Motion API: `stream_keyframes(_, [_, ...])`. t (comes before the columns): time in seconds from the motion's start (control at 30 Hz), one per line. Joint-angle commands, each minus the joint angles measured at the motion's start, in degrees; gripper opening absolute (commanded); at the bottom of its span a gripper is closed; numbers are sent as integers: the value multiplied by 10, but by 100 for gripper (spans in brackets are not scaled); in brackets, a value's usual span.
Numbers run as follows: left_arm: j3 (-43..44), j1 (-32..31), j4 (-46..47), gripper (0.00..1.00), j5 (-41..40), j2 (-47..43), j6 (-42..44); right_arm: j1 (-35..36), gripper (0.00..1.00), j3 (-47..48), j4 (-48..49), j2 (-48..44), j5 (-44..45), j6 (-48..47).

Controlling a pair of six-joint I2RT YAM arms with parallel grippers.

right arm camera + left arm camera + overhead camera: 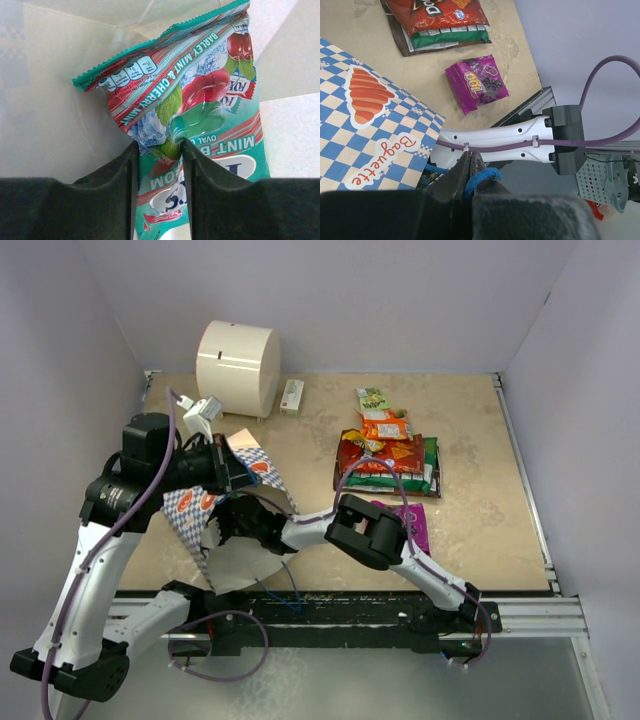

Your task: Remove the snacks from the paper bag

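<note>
The beige table [480, 440] carries everything. The blue-and-white checkered paper bag [188, 510] with cream lining lies at its near left, its mouth turned to the right. A big cream cylinder [237, 358] stands at the far left. A pile of glossy red, orange and green snack packets [388, 452] sits right of centre, well apart from the bag, and a flat purple snack packet [418, 525] lies just near of that pile.

The right arm reaches leftward from the pile's side into the bag's mouth. In the right wrist view the right gripper [159, 145] is inside, against the cream lining. Its jaws stand about a third apart, with a flat teal-and-red mint packet [200, 100] between them. The left finger sits at the packet's edge and the right finger lies over its face. Whether they truly bite it, I cannot tell.

That packet lies straight ahead of the right gripper, and its long axis runs nearly in line with the fingers, tilted a little to the right. The right arm is much the nearer, so I judge the move to be a straight pull back to the right, lengthwise out of the mouth.

A small white box [292, 397] stands beside the cylinder. The left gripper [472, 160] is clamped tight on the bag's thin blue cord handle [485, 177], steadying the bag.
</note>
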Motion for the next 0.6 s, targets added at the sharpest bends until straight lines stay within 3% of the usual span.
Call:
stream_keyframes(0.0, [2,-1,4,0,3,-24,-14,-3,34,35,0,-6,-25,3])
stream_keyframes(0.33, [-1,-1,-20,0,-56,-44,-27,-6,2,-18,-16,-79,-40,16])
stream_keyframes(0.57, [-6,-1,-27,0,-104,-41,-35,-5,0,-161,18,-204,-50,82])
